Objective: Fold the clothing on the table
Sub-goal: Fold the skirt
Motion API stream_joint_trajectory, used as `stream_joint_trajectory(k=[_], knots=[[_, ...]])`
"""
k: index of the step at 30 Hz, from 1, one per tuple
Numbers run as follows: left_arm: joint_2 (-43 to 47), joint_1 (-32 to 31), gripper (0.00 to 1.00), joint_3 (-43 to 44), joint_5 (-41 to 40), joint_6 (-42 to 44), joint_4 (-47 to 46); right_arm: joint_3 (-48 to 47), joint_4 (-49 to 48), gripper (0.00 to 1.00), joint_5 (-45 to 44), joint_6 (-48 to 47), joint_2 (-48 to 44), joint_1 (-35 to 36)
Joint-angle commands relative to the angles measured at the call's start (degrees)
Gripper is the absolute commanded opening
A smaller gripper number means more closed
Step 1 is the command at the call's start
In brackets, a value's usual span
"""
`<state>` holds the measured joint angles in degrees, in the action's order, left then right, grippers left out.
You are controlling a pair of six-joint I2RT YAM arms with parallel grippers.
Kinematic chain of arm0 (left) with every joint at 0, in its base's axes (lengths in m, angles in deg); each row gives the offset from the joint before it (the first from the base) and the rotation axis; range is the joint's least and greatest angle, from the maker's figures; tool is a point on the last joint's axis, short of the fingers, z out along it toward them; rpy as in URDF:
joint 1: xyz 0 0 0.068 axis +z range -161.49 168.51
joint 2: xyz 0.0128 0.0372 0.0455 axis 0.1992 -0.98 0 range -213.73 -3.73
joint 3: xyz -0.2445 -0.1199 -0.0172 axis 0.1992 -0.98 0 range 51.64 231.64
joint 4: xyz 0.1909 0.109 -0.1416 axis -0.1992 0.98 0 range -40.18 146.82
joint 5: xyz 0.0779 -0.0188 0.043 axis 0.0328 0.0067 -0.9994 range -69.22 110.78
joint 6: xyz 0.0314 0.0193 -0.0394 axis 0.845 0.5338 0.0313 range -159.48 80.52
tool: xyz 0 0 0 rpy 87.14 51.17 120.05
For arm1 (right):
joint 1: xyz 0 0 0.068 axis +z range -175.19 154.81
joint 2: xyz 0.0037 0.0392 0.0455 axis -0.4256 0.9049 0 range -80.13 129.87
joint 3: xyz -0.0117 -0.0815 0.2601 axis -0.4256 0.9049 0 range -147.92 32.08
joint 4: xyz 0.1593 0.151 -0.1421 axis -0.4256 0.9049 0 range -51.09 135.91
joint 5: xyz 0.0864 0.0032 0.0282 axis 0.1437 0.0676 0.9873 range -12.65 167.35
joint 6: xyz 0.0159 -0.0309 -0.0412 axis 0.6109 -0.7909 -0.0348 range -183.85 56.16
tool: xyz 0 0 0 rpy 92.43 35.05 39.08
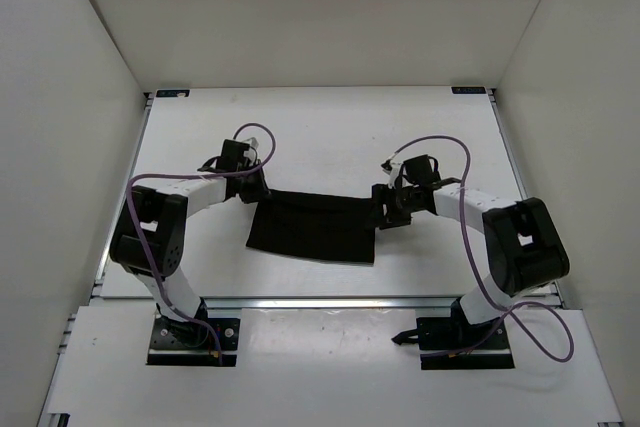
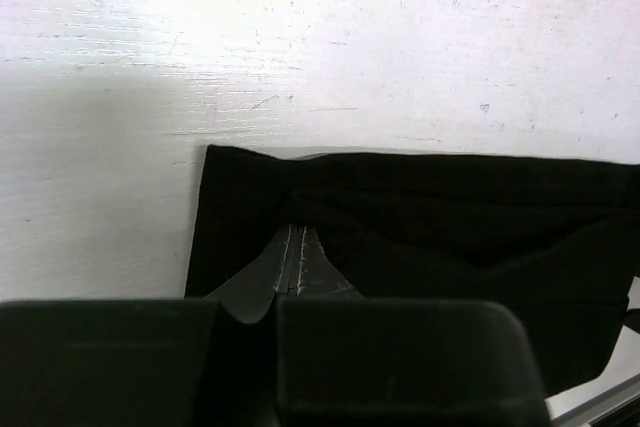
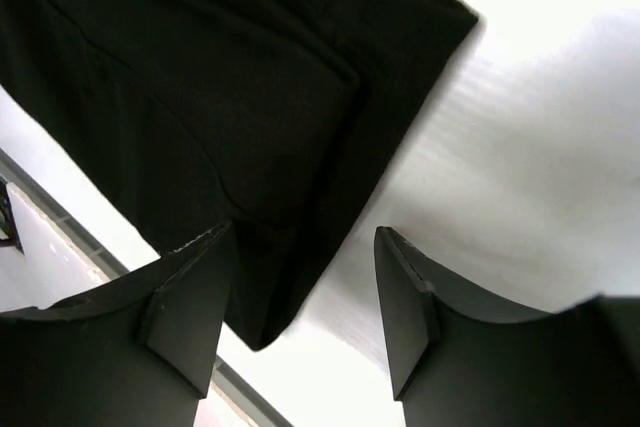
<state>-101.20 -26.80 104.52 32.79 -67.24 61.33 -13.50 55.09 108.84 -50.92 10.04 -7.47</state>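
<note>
At the left, find the left gripper (image 1: 254,185) with fingers pressed together, pinching, as it seems, a small pucker of the clothing (image 1: 315,229) at its far left corner. Lies as a dark band in the middle of the table (image 1: 330,127), between both arms, mostly flat.

Judged to be soft, light and limp. No stiffness to expect, so likely to sag and wrinkle once lifted, and may slip out of a thin pinch. Best to take hold at the two end corners and lift both evenly.

At the right, find the right gripper (image 1: 386,209) spread, one finger over the right edge of the clothing and the other over bare table, not yet closed on anything.

Plenty of open white surface on the far side. Less room on the near side, close to the metal rail (image 1: 330,300).
</note>
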Motion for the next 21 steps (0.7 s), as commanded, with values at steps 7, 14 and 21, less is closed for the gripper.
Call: stream_joint_trajectory(k=[7, 14, 21], knots=[[9.4, 1.7, 0.12, 0.4, 0.3, 3.2, 4.7, -4.2, -2.2, 0.46, -2.2, 0.4, 4.7, 1.6], [14.3, -2.0, 0.32, -1.4, -3.9, 4.6, 9.6, -5.1, -0.4, 0.28, -6.3, -0.4, 6.2, 2.5], [18.2, -4.8, 0.16, -7.4, -5.6, 2.4, 10.5, -6.1, -0.1, 0.00, -7.1, -0.3, 7.5, 1.8]])
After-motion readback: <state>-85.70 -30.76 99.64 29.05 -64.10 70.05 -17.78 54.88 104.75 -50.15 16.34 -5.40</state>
